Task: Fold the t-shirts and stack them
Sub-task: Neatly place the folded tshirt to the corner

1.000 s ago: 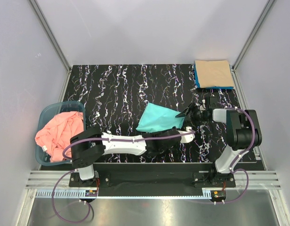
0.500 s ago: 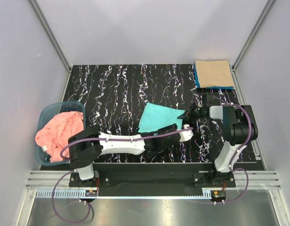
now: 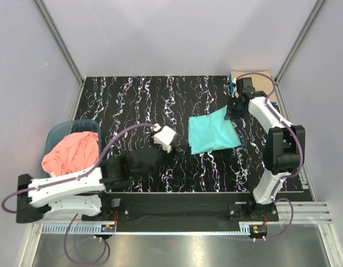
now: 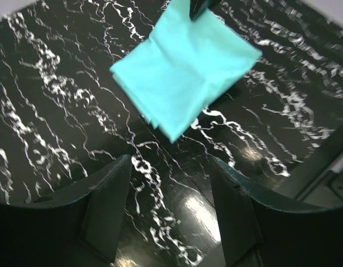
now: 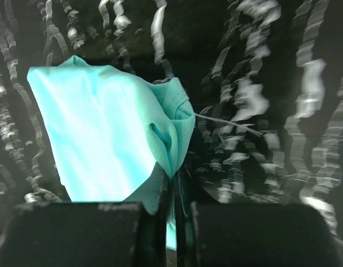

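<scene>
Your right gripper (image 5: 172, 186) pinches one corner of the folded turquoise-green t-shirt (image 3: 213, 132) lying on the marbled table (image 3: 132, 105), while your left gripper (image 4: 170, 167) has its fingers spread and empty; this looks like light, limp cloth, so take hold across the layered edges or it will likely unfold.

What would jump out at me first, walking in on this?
The bright turquoise shirt, folded, stands out against the black marbled table right of centre, with the right pincer nipping its far corner. Next comes the heap of salmon pink cloth filling the blue-grey basket at the left edge. The left pincer hangs open, short of the turquoise shirt.
</scene>
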Available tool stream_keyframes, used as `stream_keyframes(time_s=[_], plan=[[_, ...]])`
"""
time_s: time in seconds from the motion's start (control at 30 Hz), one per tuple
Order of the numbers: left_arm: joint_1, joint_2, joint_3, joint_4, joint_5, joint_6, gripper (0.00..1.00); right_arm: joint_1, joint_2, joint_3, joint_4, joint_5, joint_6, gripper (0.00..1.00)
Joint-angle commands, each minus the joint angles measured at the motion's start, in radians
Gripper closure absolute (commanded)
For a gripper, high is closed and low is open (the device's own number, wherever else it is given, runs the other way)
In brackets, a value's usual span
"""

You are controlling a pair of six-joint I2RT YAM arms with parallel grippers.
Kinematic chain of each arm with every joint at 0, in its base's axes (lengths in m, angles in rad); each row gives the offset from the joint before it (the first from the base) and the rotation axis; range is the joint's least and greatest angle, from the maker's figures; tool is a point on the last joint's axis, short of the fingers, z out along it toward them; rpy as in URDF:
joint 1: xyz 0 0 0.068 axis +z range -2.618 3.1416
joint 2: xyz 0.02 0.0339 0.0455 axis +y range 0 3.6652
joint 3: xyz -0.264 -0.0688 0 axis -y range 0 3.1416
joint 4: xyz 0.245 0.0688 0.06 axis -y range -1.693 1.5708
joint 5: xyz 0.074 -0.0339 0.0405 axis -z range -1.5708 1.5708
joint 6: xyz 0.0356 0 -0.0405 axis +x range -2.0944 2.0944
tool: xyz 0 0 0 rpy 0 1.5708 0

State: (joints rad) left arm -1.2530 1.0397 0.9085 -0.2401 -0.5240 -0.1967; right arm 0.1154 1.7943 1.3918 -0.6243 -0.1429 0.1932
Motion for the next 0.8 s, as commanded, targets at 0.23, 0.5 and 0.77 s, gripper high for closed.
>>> stream_keyframes(time_s=[0.23,0.5,0.77], plan=[[0.075,-0.185,-0.149,-0.108,0.079,-0.161,0.37,0.0,0.296,0.706,-0.359,0.469,-0.277,1.0],[0.2,-0.213,-0.192,-0.123,0.177,-0.112,0.37,-0.014,0.381,0.917,-0.295,0.536,-0.373,1.0],[0.264,-0.138,-0.168,-0.137,0.226,-0.069,0.38,-0.034,0.43,1.025,-0.164,0.526,-0.517,1.0]])
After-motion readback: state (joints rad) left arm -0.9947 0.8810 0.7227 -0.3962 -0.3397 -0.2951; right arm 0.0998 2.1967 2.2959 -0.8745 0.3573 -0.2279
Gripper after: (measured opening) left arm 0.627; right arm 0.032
